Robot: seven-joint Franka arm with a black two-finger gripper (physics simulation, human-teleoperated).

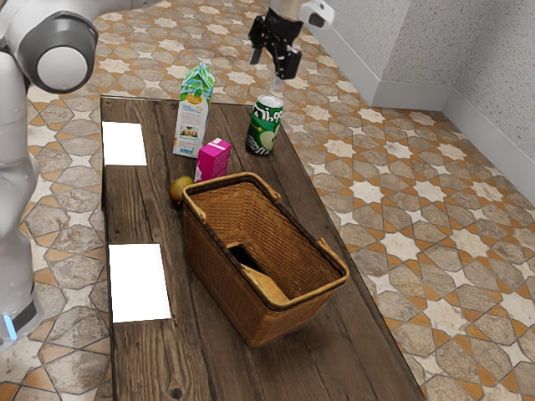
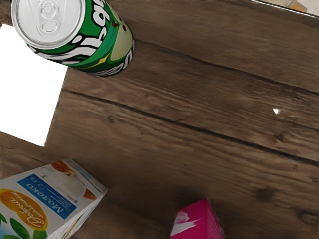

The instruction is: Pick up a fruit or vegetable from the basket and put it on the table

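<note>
1. Fruit (image 1: 177, 190), round and of yellow-brown colour, is lying on the table (image 1: 134, 217), outside the basket (image 1: 226, 292) and just beside its corner. If the two are touching, I cannot tell.
2. The gripper (image 1: 266, 71) is up in the air, in the exterior view near the green can (image 1: 264, 125). Its two fingers stand apart from each other.
3. The table is made from dark brown wooden planks. Long dark lines run between them, and some knots are to be seen in the wood.
4. Two bright white rectangles (image 1: 140, 282) are on the wood, toward the exterior view's left edge of the table.
5. The basket is woven and brown, and its handles are folded down to the rim. Inside are a dark thing (image 1: 240, 253) and a light brown thing (image 1: 267, 285); what they are, I cannot tell.
6. The can and the milk carton (image 1: 193, 117) both stand upright. The pink box (image 1: 214, 159) is between the carton and the basket.
7. The floor (image 1: 401, 242) has tiles with a star pattern, in cream, orange and brown-grey.
8. The wall (image 1: 435, 42) is grey with small speckles, and makes a corner; a pale skirting board (image 1: 410, 96) goes along its foot.
</note>
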